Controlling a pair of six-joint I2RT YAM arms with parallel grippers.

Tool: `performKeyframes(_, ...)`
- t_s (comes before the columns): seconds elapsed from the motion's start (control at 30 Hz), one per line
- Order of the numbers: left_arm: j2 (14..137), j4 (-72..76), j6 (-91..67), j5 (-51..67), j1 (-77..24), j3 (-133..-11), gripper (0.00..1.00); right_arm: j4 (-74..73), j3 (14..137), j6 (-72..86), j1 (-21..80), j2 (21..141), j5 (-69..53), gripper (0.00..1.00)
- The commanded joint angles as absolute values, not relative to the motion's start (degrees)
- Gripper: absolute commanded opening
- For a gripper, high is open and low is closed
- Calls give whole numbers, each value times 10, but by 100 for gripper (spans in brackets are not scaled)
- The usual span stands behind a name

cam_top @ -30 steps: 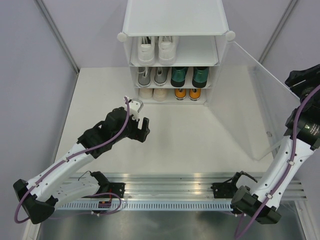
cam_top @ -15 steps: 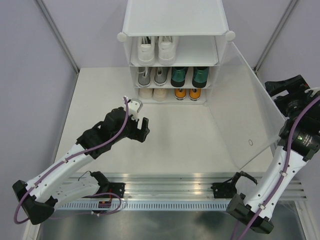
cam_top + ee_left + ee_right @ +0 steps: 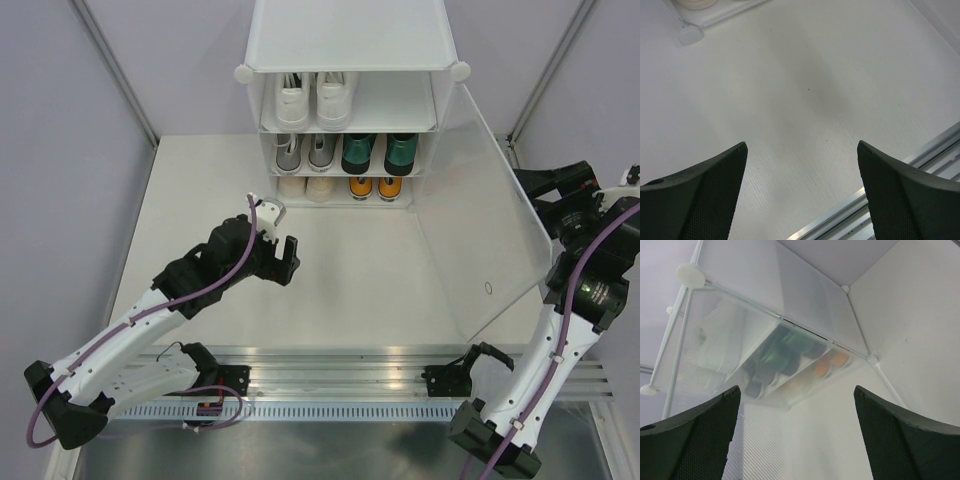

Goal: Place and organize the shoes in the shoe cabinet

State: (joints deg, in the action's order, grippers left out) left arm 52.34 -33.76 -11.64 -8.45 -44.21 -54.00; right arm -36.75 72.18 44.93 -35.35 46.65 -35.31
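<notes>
Sitting on 3 shelves of the shoe cabinet (image 3: 350,35) at the far centre, 5 pairs of shoes (image 3: 360,153) are filling it, so placing appears complete. The right gripper (image 3: 796,390), jaws apart and empty, is hovering beside the free edge of the half-open frosted door (image 3: 480,220), probably to push it shut. The left gripper (image 3: 802,145), also apart and empty, is hovering over the table (image 3: 350,280), clear of the door's swing.

Walls: pale lilac-grey wall panels (image 3: 60,200) on three sides, joined by slim grey metal corner posts (image 3: 113,70).
Surface: matte white tabletop (image 3: 350,270), evenly lit, with soft shadows.
Near edge: ribbed silver aluminium rail (image 3: 340,365).
</notes>
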Motion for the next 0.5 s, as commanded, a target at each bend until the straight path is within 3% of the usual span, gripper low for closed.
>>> performKeyframes(0.0,512,-330,-105,-85,-445,-543,92,-359,744,470,-344,454,-371,98)
performKeyframes(0.47,512,-331,-106,-76,-447,-544,93,-410,769,517,-344,404,-313,98)
